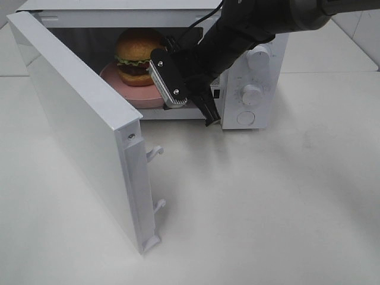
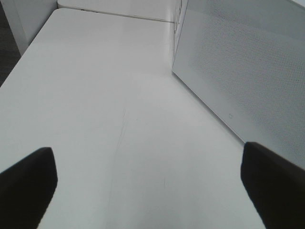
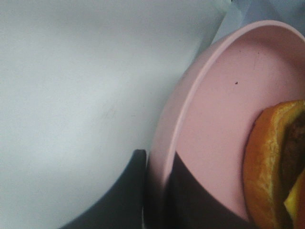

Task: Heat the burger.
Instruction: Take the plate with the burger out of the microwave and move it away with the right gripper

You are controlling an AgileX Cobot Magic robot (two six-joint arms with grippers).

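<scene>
The burger (image 1: 138, 56), golden bun over lettuce and dark patty, sits on a round pink plate (image 1: 122, 85) inside the open white microwave (image 1: 261, 35). My right gripper (image 1: 184, 105) reaches in from the upper right and is shut on the plate's near rim. Close up, the right gripper (image 3: 159, 191) has a dark finger (image 3: 119, 200) on each side of the pink plate rim (image 3: 190, 95), with the burger (image 3: 269, 162) just beyond. The left gripper (image 2: 147, 191) hangs open over bare table beside the microwave door, outside the exterior high view.
The microwave door (image 1: 77, 124) swings out to the front left, its latch hooks (image 1: 155, 153) facing the opening. Dials (image 1: 252, 93) sit on the right-hand panel. The door's outer face (image 2: 248, 71) stands close to the left gripper. White table (image 1: 267, 208) lies in front.
</scene>
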